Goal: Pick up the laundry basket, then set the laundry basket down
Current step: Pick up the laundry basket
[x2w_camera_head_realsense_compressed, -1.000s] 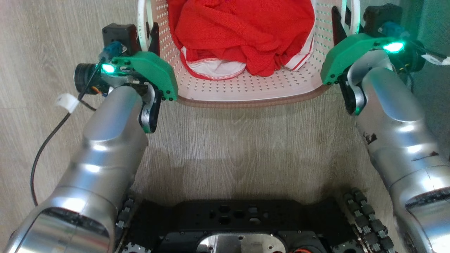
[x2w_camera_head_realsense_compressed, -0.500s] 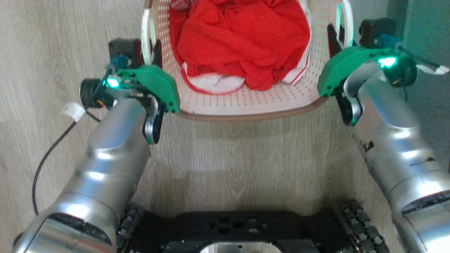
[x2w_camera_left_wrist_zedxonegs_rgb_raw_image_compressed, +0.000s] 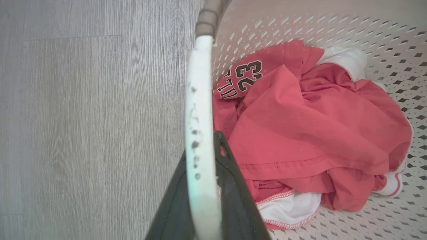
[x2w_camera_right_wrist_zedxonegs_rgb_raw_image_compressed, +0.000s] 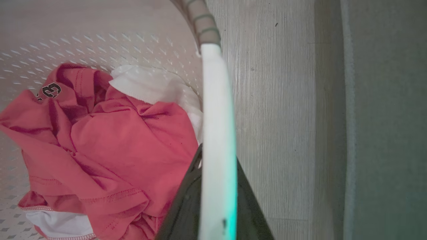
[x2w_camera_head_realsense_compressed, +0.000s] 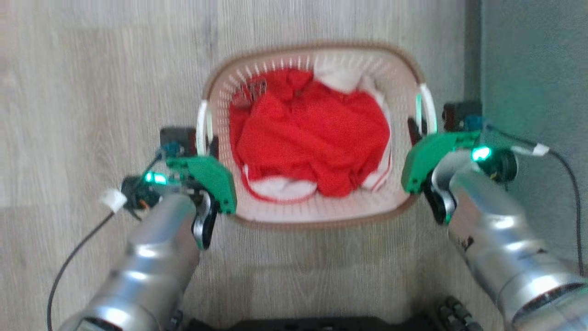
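One laundry basket (x2w_camera_head_realsense_compressed: pixel 317 216) with two white handles: left handle (x2w_camera_head_realsense_compressed: pixel 202 126), right handle (x2w_camera_head_realsense_compressed: pixel 427 108). Two grippers: left gripper (x2w_camera_head_realsense_compressed: pixel 206 146), right gripper (x2w_camera_head_realsense_compressed: pixel 419 131). One red jersey (x2w_camera_head_realsense_compressed: pixel 312 147). White garments (x2w_camera_head_realsense_compressed: pixel 280 187), number unclear.

Head view blurred, clothes (x2w_camera_head_realsense_compressed: pixel 312 142) hiding laundry basket (x2w_camera_head_realsense_compressed: pixel 321 211) floor

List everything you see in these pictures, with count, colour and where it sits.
laundry basket: one, cream-white with brown rim, ahead between both grippers
handles: two, white, one on each basket side
red clothes: one heap, red, inside the basket
white clothes: some, white, under and behind the red
floor: one, grey wood-look, all around
sofa: one, grey-green, right side
cables: two, black, trailing from the wrists
forearms: two, silver, lower corners
left gripper: one, dark fingers, astride left handle
right gripper: one, dark fingers, astride right handle
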{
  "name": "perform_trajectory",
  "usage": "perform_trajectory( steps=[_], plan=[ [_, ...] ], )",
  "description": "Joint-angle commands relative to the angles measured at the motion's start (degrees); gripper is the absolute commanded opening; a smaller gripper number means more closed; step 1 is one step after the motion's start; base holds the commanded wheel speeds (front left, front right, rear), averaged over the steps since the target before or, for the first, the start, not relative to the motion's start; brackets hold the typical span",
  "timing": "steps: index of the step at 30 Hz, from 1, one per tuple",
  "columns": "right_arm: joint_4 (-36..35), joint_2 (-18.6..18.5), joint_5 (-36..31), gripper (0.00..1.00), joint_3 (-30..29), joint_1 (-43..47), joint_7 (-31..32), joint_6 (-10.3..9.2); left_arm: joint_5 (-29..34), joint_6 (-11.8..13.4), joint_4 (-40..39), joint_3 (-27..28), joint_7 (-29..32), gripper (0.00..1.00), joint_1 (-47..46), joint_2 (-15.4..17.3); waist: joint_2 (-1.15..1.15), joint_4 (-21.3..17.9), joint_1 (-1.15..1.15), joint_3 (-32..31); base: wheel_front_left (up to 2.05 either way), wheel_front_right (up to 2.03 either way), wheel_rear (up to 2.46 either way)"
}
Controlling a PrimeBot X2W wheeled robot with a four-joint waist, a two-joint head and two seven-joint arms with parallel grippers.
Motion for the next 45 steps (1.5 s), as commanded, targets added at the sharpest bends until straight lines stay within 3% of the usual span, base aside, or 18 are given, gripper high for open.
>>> perform_trajectory(
  steps=[1, 26, 45],
  plan=[
    [0.1, 0.4, 0.9, 0.0, 1.6, 3.1, -0.2, -0.09, -0.7, -0.1, 0.7, 0.4, -0.3, 0.0, 2.0, 1.7, -0.01, -0.1, 0.0, -4.0, 0.0, 0.0, 0.0],
    [4.4, 0.4, 17.7, 0.0, 14.6, 16.2, 10.9, -0.09, -13.1, -3.1, 6.4, -10.8, 10.8, 0.0, 15.7, 1.7, -0.01, 1.6, 0.0, -31.0, 0.0, 0.0, 0.0],
    [4.2, 0.4, 24.9, 0.0, 22.1, 21.2, 11.9, -0.09, -14.8, -4.2, 8.3, -15.6, 12.4, 0.0, 18.1, 1.7, -0.01, 0.8, 0.0, -38.1, 0.0, 0.0, 0.0]
  ],
)
